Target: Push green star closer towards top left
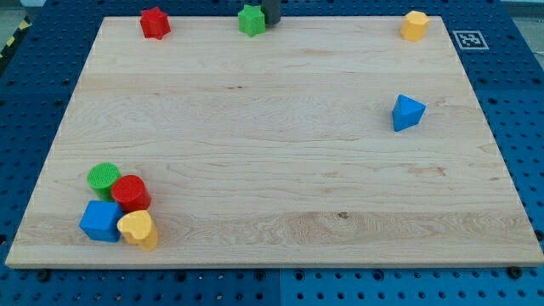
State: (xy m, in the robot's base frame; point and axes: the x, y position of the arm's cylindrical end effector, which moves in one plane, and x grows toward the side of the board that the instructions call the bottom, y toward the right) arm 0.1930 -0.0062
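Pushing stage: the green star (251, 19) is judged to be mid-push along the top edge of the bench (272, 170), with my tip (270, 23) set just beside its right flank; whether they touch cannot be told.
Green star place: top centre of the frame, close to the bench's upper edge, well right of the top left corner.
Fingers: none are fitted; only a dark rod is seen, cut off by the frame's top, so no apart-or-together state applies.
Next move: a leftward slide along the top edge is called for, kept level so the star is not rolled off the upper rim.
Obstacle: the red star (155, 22) sits upper left, on the likely path; a stop short of it, or a nudge of both, is to be expected.
Count, stars: two, one green, one red.
Count, upper right: one yellow block (415, 25), shape unclear.
Count, right of centre: one blue pyramid-like block (407, 112).
Count, lower left cluster: four, packed close together: green cylinder (103, 177), red cylinder (130, 193), blue cube (101, 220), yellow block (138, 229).
Total: eight blocks.
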